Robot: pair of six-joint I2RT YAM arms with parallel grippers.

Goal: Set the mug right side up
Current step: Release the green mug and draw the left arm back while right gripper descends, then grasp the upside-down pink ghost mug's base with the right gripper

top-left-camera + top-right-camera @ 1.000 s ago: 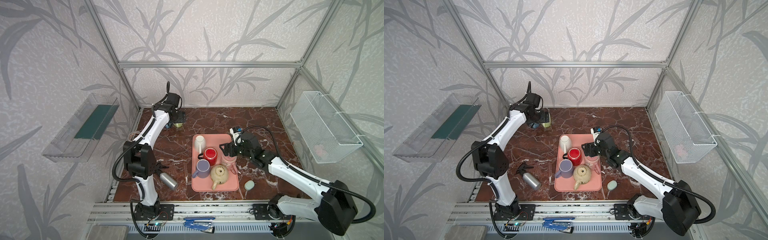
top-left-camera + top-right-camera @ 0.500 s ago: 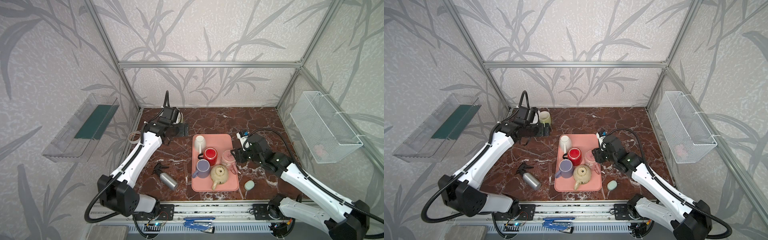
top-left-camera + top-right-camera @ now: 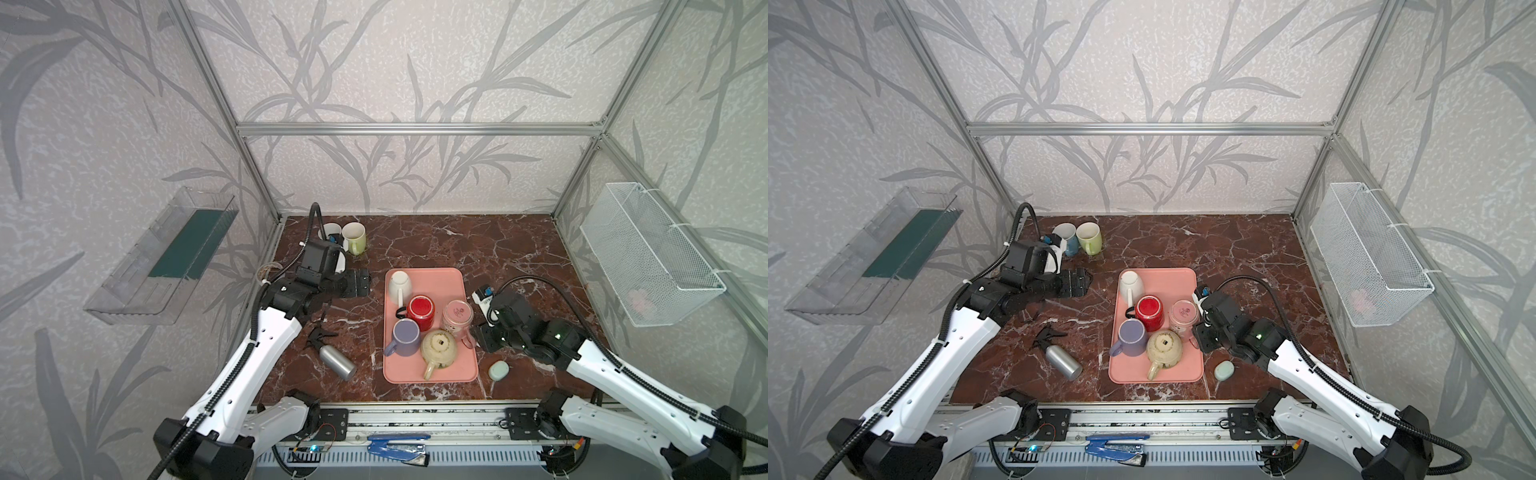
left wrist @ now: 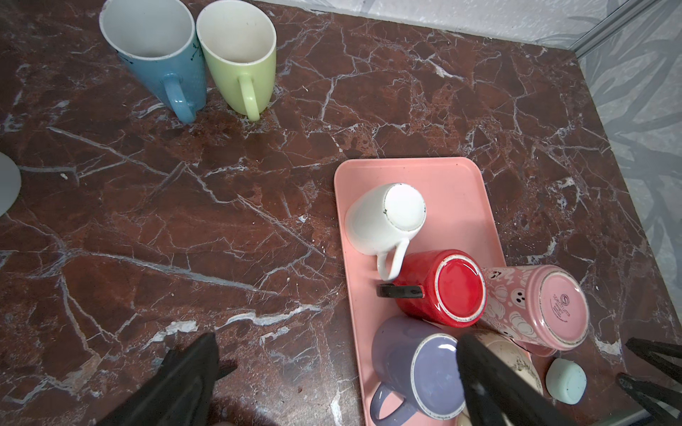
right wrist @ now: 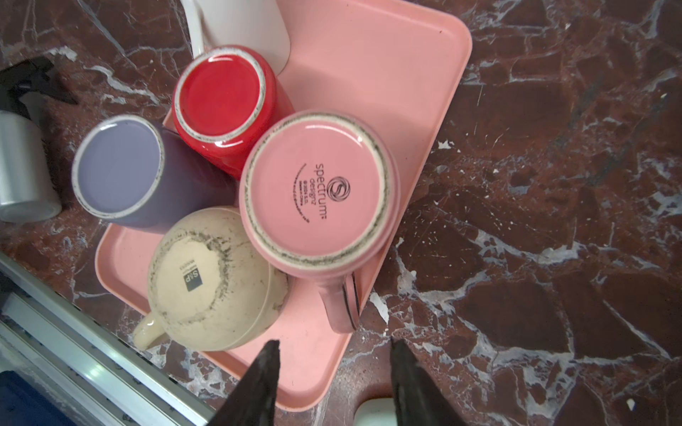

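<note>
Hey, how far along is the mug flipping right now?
Done: blue mug and green mug stand upright on the table. In hand: right gripper, open, faces the handle of the pink mug, gripping nothing. Remaining: that mug, white mug, red mug, purple mug and cream mug all sit base-up on the tray; left gripper is open, empty.

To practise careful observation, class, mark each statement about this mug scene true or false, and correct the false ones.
1. The blue mug and green mug stand upright, off the pink tray. True.
2. The red mug is right side up. False: its base faces up.
3. The spray bottle lies on its side on the table. True.
4. The right gripper grips the pink mug. False: its jaws stand apart, short of the handle.
5. The left gripper is open and empty. True.
</note>
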